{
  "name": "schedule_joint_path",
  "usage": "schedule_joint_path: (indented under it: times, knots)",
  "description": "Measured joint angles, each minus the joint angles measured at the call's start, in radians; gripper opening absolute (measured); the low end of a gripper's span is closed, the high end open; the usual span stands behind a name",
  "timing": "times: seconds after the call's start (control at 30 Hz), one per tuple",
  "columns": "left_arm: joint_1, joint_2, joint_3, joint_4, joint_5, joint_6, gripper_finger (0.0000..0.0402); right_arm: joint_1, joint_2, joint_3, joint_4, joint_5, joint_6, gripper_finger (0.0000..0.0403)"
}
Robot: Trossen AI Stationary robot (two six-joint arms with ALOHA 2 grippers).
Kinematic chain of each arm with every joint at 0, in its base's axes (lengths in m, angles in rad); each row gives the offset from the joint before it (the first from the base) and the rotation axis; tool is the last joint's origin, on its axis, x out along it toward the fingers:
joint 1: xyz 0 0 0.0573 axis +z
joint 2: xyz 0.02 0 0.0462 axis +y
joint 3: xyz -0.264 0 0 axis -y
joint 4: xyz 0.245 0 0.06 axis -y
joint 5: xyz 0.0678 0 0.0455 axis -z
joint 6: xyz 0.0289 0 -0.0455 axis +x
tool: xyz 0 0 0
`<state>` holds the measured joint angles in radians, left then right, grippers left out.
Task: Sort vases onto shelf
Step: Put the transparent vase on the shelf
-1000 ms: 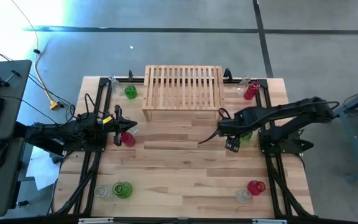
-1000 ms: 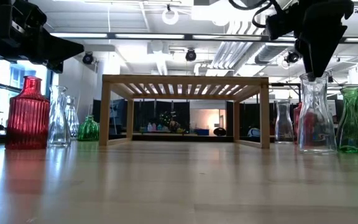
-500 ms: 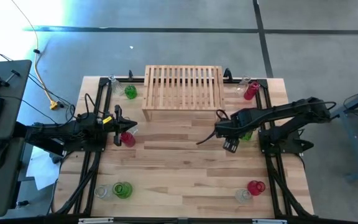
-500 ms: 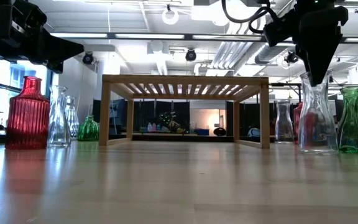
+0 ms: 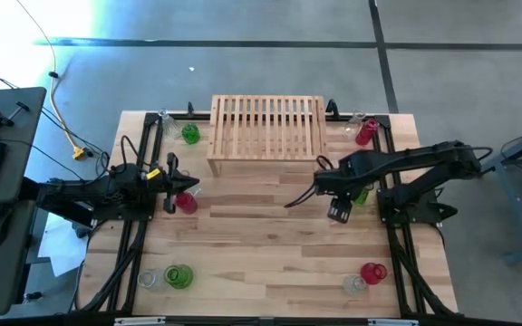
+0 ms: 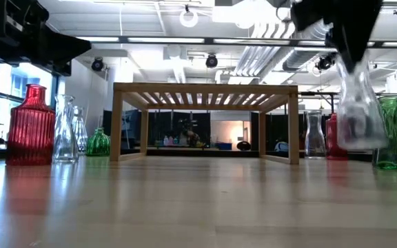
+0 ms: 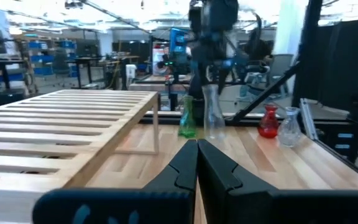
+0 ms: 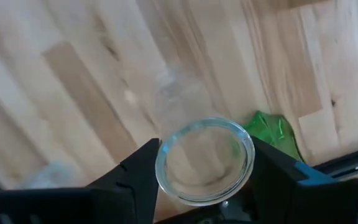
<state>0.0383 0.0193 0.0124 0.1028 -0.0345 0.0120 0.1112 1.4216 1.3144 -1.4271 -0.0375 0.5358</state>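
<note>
Two dark arms reach over the pale plank table (image 5: 270, 254). The right gripper (image 8: 205, 163) has its fingers clamped on either side of the round rim of a clear glass flared vase (image 6: 358, 114), which hangs clear of the tabletop in the low view, its base above the wood. This lifted vase sits in front of the right end of the low light-wood slatted shelf (image 5: 267, 129), just beside a green glass ribbed vase (image 6: 393, 136) that stands on the table. The left gripper (image 7: 197, 163) hovers near the table's left side with its fingers pressed together and nothing between them, close to a red ribbed glass bottle (image 6: 30, 127) and a clear slender vase (image 6: 65, 131). Nothing stands on the shelf's slats. Other vases stand in small groups: green and clear at the far left corner, red and clear at the far right corner, and a pair at each near corner.
</note>
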Motion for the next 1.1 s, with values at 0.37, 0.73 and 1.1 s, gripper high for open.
schedule_joint_path:
  times: [0.37,0.73,1.1]
  knots:
    - [0.0,0.0,0.0,-0.003,-0.002,0.016,0.0001,-0.088,-0.001,0.555,-0.145,0.107,-0.112,0.0173]
    - [0.0,0.0,0.0,-0.01,-0.003,-0.007,0.0001,-0.385,0.096,0.968,-0.144,0.096,-0.521,0.0173]
    - [0.0,0.0,0.0,-0.01,-0.003,-0.016,0.0001,-0.604,0.281,1.007,-0.144,0.042,-0.793,0.0172]
